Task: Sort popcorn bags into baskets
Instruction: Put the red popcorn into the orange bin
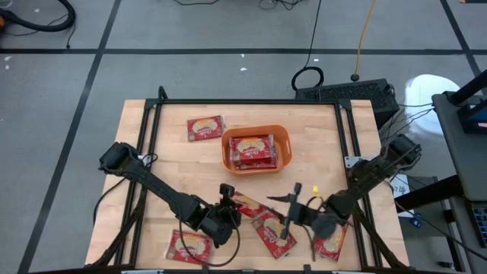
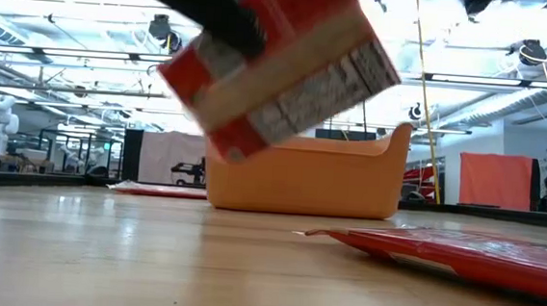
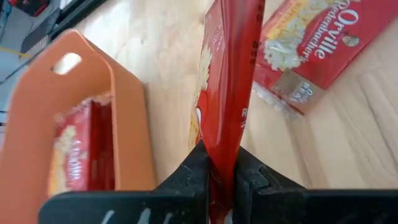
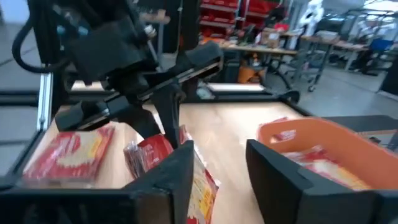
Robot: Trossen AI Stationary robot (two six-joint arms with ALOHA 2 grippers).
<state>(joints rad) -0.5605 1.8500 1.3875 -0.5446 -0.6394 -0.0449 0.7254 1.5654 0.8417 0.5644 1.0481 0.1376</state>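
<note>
My left gripper (image 1: 230, 202) is over the table's near middle, shut on a red popcorn bag (image 1: 248, 204) that shows lifted and tilted in the low view (image 2: 279, 67). My right gripper (image 1: 294, 207) is open just right of it, and its fingers (image 4: 177, 177) touch nothing. The orange basket (image 1: 256, 148) stands beyond them with several bags (image 1: 252, 150) lying inside. Other bags lie flat on the table: one far left of the basket (image 1: 205, 128), one near left (image 1: 190, 245), one near middle (image 1: 274, 232), one near right (image 1: 331, 242). My left gripper (image 3: 224, 174) pinches the red bag by its edge (image 3: 225, 146) between the two fingers. The bag stands edge-on between them and reaches away past the fingertips. It is lifted clear of the table and tilted (image 2: 279, 67).
The wooden table (image 1: 152, 167) has a dark frame along its left and right sides. Bare wood lies right of the basket and between the basket and the grippers. In the low view a bag (image 2: 469, 254) lies flat on the right, in front of the basket (image 2: 305, 179).
</note>
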